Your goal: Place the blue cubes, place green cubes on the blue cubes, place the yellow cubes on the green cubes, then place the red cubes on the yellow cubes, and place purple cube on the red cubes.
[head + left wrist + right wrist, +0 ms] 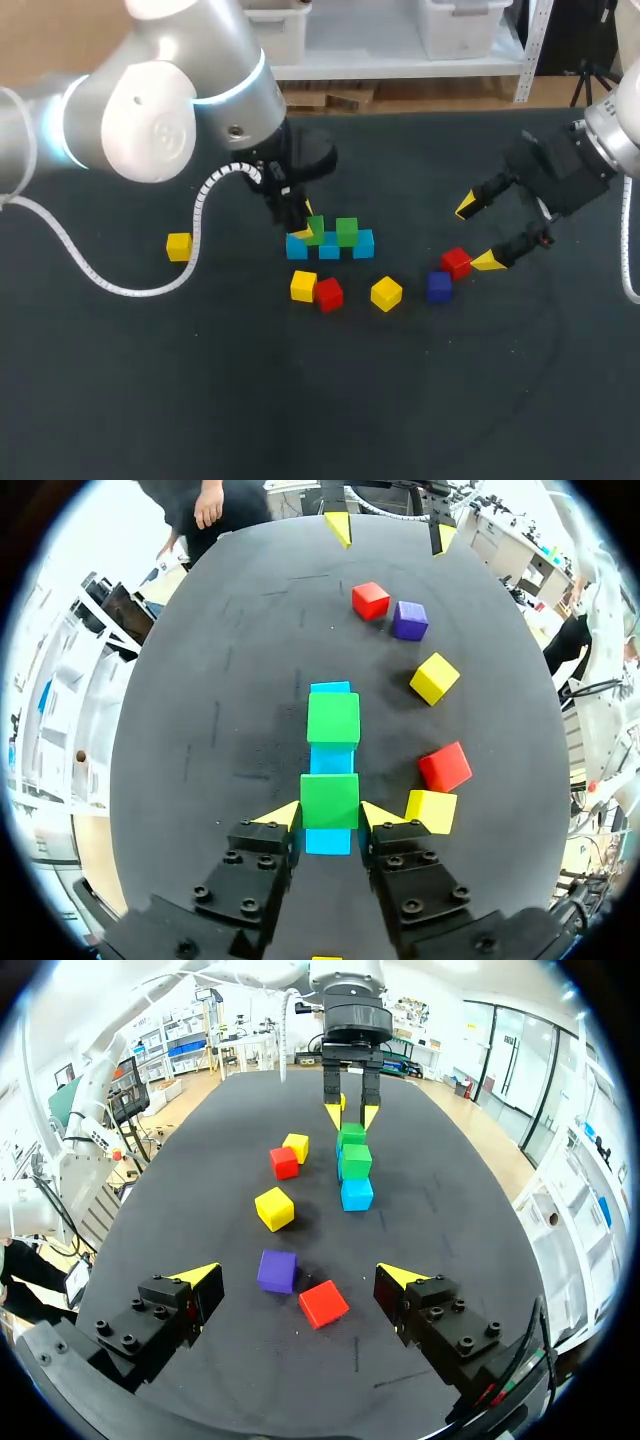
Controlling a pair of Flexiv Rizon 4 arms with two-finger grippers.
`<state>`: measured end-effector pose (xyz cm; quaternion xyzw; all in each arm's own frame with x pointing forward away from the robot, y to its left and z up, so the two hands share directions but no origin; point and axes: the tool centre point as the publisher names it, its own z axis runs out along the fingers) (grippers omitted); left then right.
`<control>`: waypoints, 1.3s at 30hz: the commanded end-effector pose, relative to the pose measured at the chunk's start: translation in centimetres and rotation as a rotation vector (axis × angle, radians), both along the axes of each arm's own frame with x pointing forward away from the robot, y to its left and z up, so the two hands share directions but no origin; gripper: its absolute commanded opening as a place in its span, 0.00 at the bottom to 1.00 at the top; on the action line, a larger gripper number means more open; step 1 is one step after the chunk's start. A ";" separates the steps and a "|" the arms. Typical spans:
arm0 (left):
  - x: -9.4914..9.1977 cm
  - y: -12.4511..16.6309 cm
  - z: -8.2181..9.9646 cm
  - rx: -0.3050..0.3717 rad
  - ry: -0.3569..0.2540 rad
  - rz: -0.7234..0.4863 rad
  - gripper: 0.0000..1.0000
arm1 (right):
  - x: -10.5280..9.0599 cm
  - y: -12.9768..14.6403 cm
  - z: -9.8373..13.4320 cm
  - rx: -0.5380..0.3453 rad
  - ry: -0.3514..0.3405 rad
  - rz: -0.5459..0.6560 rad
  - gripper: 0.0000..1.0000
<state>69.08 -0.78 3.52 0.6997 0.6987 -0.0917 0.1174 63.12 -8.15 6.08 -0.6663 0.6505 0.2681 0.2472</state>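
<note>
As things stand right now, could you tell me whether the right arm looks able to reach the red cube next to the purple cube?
Probably yes. The right gripper is open, with the red cube lying between its fingers and nothing above it; the purple cube sits close beside it.

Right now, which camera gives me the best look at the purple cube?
The right wrist view: the purple cube is close, large and unblocked there, beside a red cube. The head view shows it small and dark next to that red cube. The left wrist view shows it clearly but far across the table.
</note>
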 end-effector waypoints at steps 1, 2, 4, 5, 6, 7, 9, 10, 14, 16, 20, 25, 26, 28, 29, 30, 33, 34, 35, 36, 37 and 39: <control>0.2 0.1 0.0 0.000 0.005 -0.003 0.00 | 0.1 0.0 -0.1 0.002 0.001 0.001 1.00; 0.2 0.1 -0.1 0.000 0.005 -0.002 0.00 | 0.1 0.0 -0.1 0.002 0.001 0.001 1.00; 0.2 0.1 -0.1 0.001 0.005 -0.002 0.00 | 0.1 0.0 -0.1 0.002 0.001 0.001 1.00; 0.2 0.1 -0.1 0.001 0.005 -0.002 0.00 | 0.1 0.0 -0.1 0.002 0.001 0.001 1.00; 0.2 0.1 -0.1 0.002 0.005 -0.002 0.00 | 0.1 0.0 -0.1 0.002 0.001 0.001 1.00; 0.2 0.1 -0.1 0.002 0.005 -0.002 0.00 | 0.1 0.0 -0.1 0.002 0.001 0.001 1.00; 0.2 0.1 -0.1 0.002 0.005 -0.003 0.00 | 0.1 0.0 -0.1 0.002 0.001 0.001 1.00; 0.2 0.1 -0.1 0.003 0.006 -0.004 0.00 | 0.1 0.0 -0.1 0.002 0.001 0.001 1.00; 0.2 0.1 -0.1 0.003 0.007 -0.001 0.00 | 0.1 0.0 -0.1 0.002 0.001 0.001 1.00; 0.2 0.1 -0.1 0.004 0.008 -0.001 0.00 | 0.1 0.0 -0.1 0.002 0.001 0.001 1.00; 0.2 0.2 -0.1 0.006 0.011 0.000 0.17 | 0.1 0.0 -0.1 0.002 0.001 0.001 1.00; 0.2 0.0 -0.2 0.005 0.013 0.002 0.30 | 0.1 0.0 -0.1 0.002 0.001 0.001 1.00; 0.2 0.0 -0.2 0.004 0.013 0.002 0.30 | 0.1 0.0 -0.1 0.002 0.001 0.001 1.00; 0.2 0.0 -0.2 0.004 0.015 0.002 0.30 | 0.1 0.0 -0.1 0.002 0.001 0.001 1.00; 0.2 0.0 -0.2 0.004 0.015 0.002 0.31 | 0.1 0.0 -0.1 0.002 0.001 0.001 1.00; 0.2 0.0 -0.2 0.004 0.016 0.002 0.33 | 0.1 0.0 -0.1 0.002 0.001 0.001 1.00; 0.2 0.0 -0.2 0.005 0.017 0.003 0.36 | 0.1 0.0 -0.1 0.002 0.001 0.001 1.00; 0.3 0.0 -0.2 0.006 0.016 0.004 0.36 | 0.1 0.0 -0.1 0.002 0.001 0.001 1.00; 0.3 0.0 -0.2 0.006 0.016 0.004 0.35 | 0.1 0.0 -0.1 0.002 0.001 0.001 1.00; 0.3 0.1 -0.2 0.006 0.015 0.005 0.35 | 0.1 0.0 -0.1 0.002 0.001 0.001 1.00; 0.3 0.1 -0.1 0.007 0.015 0.006 0.35 | 0.1 0.0 -0.1 0.002 0.001 0.001 1.00; 0.3 0.1 -0.1 0.008 0.015 0.007 0.35 | 0.1 0.0 -0.1 0.002 0.001 0.001 1.00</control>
